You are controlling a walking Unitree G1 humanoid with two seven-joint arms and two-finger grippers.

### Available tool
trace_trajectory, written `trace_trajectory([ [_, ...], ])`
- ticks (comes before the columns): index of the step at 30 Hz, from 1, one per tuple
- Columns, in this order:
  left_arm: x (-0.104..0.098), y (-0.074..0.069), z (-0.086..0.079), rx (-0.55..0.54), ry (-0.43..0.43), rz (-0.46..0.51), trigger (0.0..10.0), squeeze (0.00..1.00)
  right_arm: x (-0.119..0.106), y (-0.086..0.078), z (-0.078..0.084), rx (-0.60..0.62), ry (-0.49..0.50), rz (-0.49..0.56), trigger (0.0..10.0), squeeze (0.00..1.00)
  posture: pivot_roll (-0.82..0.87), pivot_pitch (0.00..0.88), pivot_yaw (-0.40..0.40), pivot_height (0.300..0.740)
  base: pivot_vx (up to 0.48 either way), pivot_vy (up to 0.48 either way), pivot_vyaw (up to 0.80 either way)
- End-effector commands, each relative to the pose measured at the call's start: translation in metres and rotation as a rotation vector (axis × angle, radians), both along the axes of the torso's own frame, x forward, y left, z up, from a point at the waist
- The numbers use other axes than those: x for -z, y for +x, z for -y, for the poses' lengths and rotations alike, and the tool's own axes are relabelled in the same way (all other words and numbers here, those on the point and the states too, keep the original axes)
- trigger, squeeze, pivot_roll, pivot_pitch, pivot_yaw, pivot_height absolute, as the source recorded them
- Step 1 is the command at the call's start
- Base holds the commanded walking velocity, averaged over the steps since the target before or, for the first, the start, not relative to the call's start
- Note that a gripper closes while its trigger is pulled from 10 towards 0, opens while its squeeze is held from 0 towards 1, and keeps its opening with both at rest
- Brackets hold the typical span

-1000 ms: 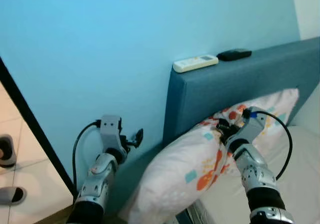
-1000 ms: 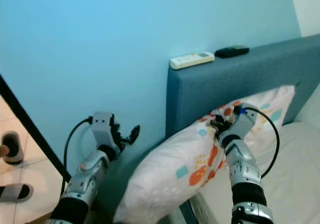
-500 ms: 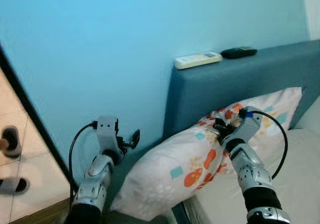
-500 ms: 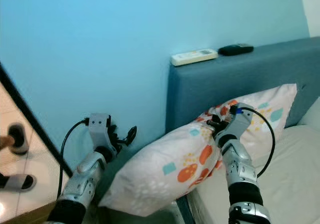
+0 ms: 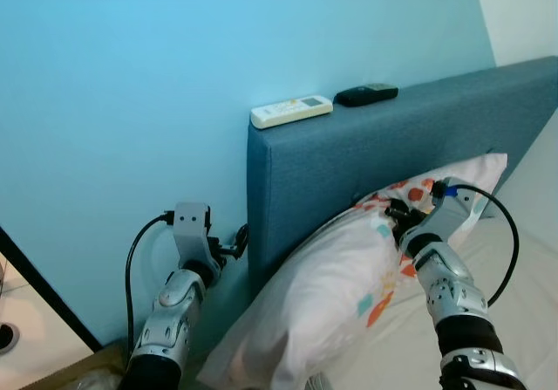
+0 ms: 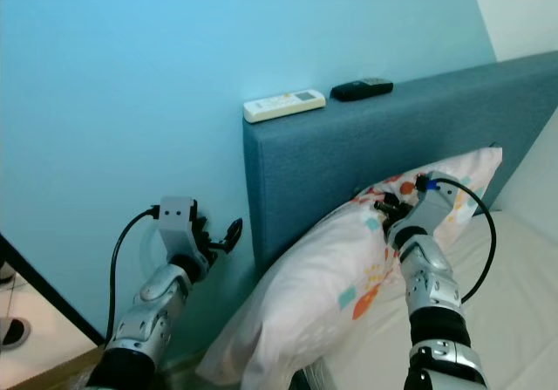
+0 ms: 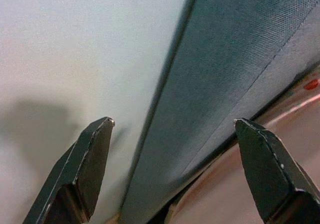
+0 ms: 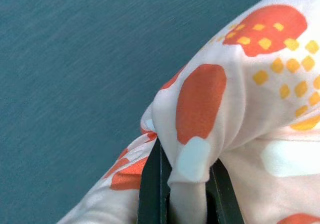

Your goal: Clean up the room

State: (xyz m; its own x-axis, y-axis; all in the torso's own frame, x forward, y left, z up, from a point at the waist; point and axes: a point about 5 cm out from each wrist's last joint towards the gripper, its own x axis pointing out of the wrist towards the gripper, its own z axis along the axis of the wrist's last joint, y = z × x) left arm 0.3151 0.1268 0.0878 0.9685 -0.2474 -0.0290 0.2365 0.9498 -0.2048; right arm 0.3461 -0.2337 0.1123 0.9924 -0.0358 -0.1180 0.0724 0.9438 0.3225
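- Since a second ago the whole view has swung: the headboard (image 5: 384, 146) now sits further left in the head cameras, the slippers on the tiled floor have slid partly out of sight, and the pillow's low end has slid down and out past the headboard's near corner; the right gripper has kept its pinch on the cloth throughout
- The blue wall (image 5: 157, 76) stands behind the headboard and runs on past its end
- The headboard is a padded blue-grey slab, upright against that wall
- The mattress (image 5: 523, 303) lies at the foot of the headboard, pale and bare where it shows
- The pillow (image 5: 340, 294), white with orange and teal patches, leans long-ways against the front of the headboard, its high end up against the padding and its low end hanging past the headboard's corner, off the mattress edge
- The right gripper (image 8: 182, 184) is at the pillow's upper edge, just in front of the headboard, its two black fingers (image 8: 152, 189) clenched on a bunched fold of the pillowcase
- The left gripper (image 7: 172, 154) hovers beside the headboard's end, between it and the wall, fingers (image 7: 92, 154) spread wide and grasping nothing
- A white remote (image 5: 291, 111) lies flat on top of the headboard, near its end
- A black remote (image 5: 366, 94) lies on the same top edge, just beyond the white one
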Motion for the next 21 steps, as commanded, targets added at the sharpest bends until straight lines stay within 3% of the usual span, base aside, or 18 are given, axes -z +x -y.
trace_trajectory([
  [1, 0.004, -0.003, -0.003, -0.002, 0.008, -0.017, 10.0, 0.00, -0.018, 0.007, -0.003, -0.007, -0.023, 0.086, 10.0, 0.00, -0.09, 0.000, -0.076, 0.740, 0.000, 0.000, 0.00],
  [7, 0.005, -0.005, -0.004, -0.013, 0.018, -0.014, 10.0, 0.00, -0.016, 0.010, -0.006, -0.023, -0.025, 0.071, 10.0, 0.00, -0.09, 0.000, -0.078, 0.740, 0.000, -0.420, 0.00],
  [17, 0.006, -0.010, -0.006, -0.031, 0.014, -0.023, 10.0, 0.00, -0.018, 0.024, -0.013, -0.076, -0.030, 0.045, 10.0, 0.00, -0.06, 0.000, -0.082, 0.740, 0.000, 0.000, 0.00],
  [21, 0.008, -0.031, -0.023, -0.059, 0.040, -0.037, 10.0, 0.00, -0.040, 0.037, 0.006, -0.006, -0.015, 0.043, 10.0, 0.00, 0.00, 0.042, -0.088, 0.740, 0.000, 0.000, 0.00],
])
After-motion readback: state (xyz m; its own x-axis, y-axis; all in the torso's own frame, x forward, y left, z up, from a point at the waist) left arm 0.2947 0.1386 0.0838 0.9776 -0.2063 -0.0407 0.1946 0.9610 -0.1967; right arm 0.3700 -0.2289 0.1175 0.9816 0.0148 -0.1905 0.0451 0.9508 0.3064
